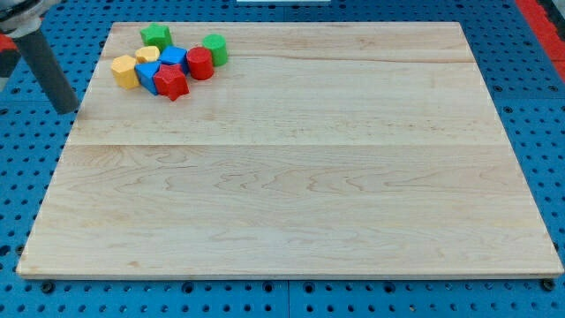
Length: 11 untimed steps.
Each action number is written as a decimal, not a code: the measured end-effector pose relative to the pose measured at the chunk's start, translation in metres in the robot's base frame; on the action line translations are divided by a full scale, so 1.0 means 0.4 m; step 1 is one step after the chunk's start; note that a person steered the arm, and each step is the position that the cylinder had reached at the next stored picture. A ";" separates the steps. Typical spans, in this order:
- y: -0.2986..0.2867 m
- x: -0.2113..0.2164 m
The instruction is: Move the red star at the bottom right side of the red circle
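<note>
All the blocks sit bunched together in the upper left of the frame, on the pale wooden tabletop (291, 177). The red star (171, 82) is at the bottom of the bunch. The red circle (199, 64) is just up and to the right of it, and the two look like they touch. So the red star is at the lower left of the red circle.

A green star (156, 35) is at the top of the bunch. A green circle (214, 49) sits just to the right of the red circle. A blue block (174, 58) is tucked in the middle, and another blue block (146, 74) peeks out just left of the red star. A yellow block (124, 71) is on the far left of the bunch, with a second yellow block (147, 55) just behind it.

My tip (69, 110) is at the left edge of the frame, off the wood, over the blue board with holes (26, 168). It is well left of the blocks and touches none of them. The arm has no gripper, just the dark rod, so nothing is being held.
</note>
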State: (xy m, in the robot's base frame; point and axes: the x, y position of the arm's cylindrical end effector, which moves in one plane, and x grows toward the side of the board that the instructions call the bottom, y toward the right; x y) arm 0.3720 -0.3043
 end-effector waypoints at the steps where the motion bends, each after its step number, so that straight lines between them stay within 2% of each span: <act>1: 0.002 -0.049; 2: 0.000 -0.106; 3: 0.060 -0.212; 4: 0.073 -0.244; 5: 0.158 -0.237; 7: 0.214 -0.118; 10: 0.457 -0.086; 11: 0.428 -0.093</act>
